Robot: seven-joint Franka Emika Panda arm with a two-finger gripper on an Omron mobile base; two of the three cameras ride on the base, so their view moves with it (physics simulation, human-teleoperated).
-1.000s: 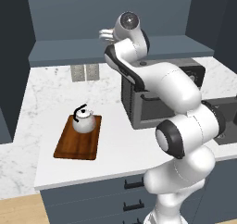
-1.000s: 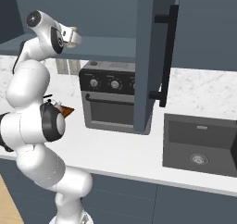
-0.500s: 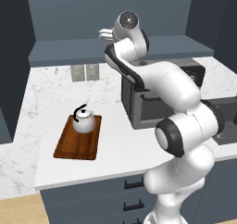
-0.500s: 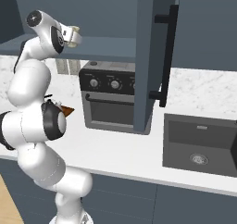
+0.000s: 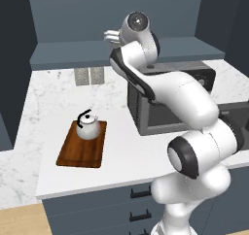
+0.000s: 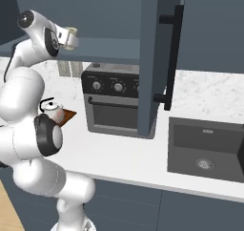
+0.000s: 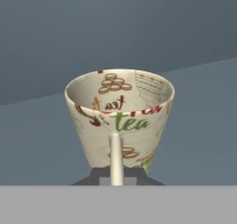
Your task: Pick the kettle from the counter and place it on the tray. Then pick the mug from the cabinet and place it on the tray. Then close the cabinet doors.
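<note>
Since the earlier frame, little in the scene has shifted; the change lies at the gripper (image 6: 71,36), whose jaws have closed on the mug (image 7: 119,117) at the cabinet (image 5: 121,15) shelf. Hand view: the cream mug, printed "tea", sits close before the fingers, its handle toward the camera, so it appears grasped by the handle. Left base view: the kettle (image 5: 88,126) already stands on the tray (image 5: 81,151) on the counter (image 5: 53,91). With the grasp judged secure, lifting the mug out toward the tray comes next; the cabinet doors (image 6: 155,58) are open
</note>
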